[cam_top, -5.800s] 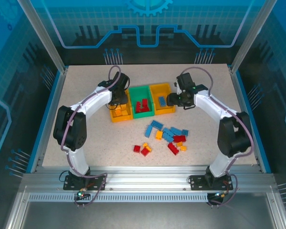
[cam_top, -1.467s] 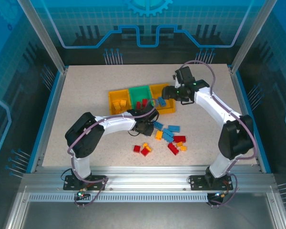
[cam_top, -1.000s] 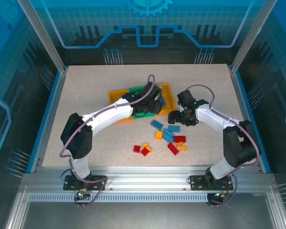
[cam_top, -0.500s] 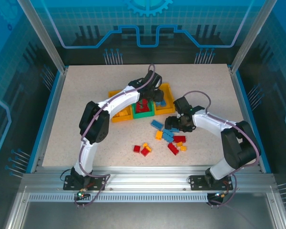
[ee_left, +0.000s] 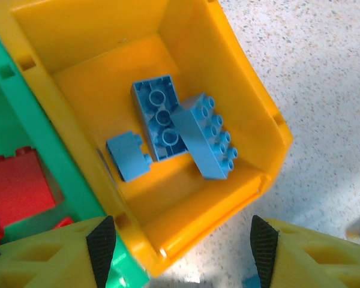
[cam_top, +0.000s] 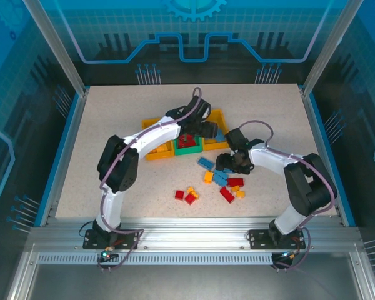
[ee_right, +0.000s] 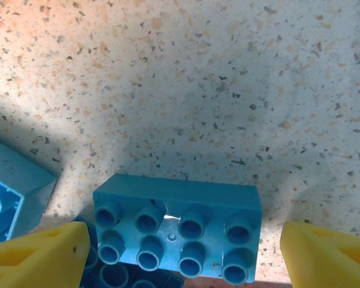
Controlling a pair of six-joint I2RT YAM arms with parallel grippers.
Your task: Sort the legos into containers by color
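Below the left gripper (ee_left: 183, 255), jaws spread wide: right-hand yellow bin (ee_left: 240, 102) with three blue bricks (ee_left: 162, 117) on its floor, one leaning across another. Just outside one fingertip, green bin (ee_left: 24, 114) with red bricks (ee_left: 18, 186) inside. Between the spread jaws of the right gripper (ee_right: 183, 258): blue eight-stud brick (ee_right: 177, 225), studs up, low over the speckled table (ee_right: 228, 90), touching neither fingertip as far as can be seen. Beyond one fingertip, second blue brick (ee_right: 12, 186). Near those jaws, seen from above: loose legos (cam_top: 227, 194) in red, orange and blue.
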